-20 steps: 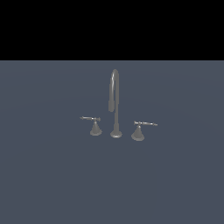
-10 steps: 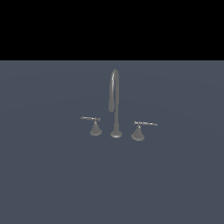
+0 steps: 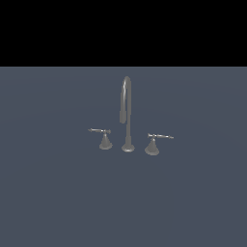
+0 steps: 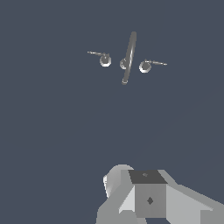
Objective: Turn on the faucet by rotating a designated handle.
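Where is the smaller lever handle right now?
In the exterior view the handle stands on the spout's left, its rod pointing further left; the larger twin handle is on the spout's right.

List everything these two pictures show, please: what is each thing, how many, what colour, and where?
Faucet: one, dull grey, tall gooseneck spout on a round base, mid-scene.
Handle: one, grey lever on a narrow cone, at the exterior view's left of the spout.
Twin handle: one, grey lever on a wider cone, at the exterior view's right of the spout.
Surface: one, slate blue, under all three.
Backdrop: black band above the surface.
Robot arm: one, light grey with a dark panel, wrist view only, apart from the faucet; its claw is visible.
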Controlling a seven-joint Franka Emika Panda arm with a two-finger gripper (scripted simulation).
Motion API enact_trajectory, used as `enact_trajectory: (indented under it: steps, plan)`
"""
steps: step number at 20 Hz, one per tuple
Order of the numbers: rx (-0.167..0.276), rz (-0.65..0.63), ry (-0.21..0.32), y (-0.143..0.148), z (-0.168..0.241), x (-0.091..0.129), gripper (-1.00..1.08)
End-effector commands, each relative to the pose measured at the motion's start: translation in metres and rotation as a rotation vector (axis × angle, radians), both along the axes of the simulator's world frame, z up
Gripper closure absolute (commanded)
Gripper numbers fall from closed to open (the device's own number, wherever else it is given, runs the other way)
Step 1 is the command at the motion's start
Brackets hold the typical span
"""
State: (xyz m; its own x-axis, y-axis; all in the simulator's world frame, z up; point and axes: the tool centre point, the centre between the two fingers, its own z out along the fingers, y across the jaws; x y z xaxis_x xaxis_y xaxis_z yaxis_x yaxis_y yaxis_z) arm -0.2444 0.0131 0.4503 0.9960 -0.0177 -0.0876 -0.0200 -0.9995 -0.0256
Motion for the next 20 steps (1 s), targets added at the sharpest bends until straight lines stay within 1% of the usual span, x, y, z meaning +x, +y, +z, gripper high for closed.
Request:
enact_trajectory:
  steps: [1, 8, 14, 20]
  plan:
    - [0.012, -0.029, 0.002, 0.003, -0.004, 0.009, 1.08]
    - [0.056, -0.158, 0.016, 0.016, -0.022, 0.045, 1.08]
    - [0.092, -0.311, 0.039, 0.030, -0.047, 0.084, 1.08]
    - [0.111, -0.476, 0.067, 0.044, -0.077, 0.120, 1.08]
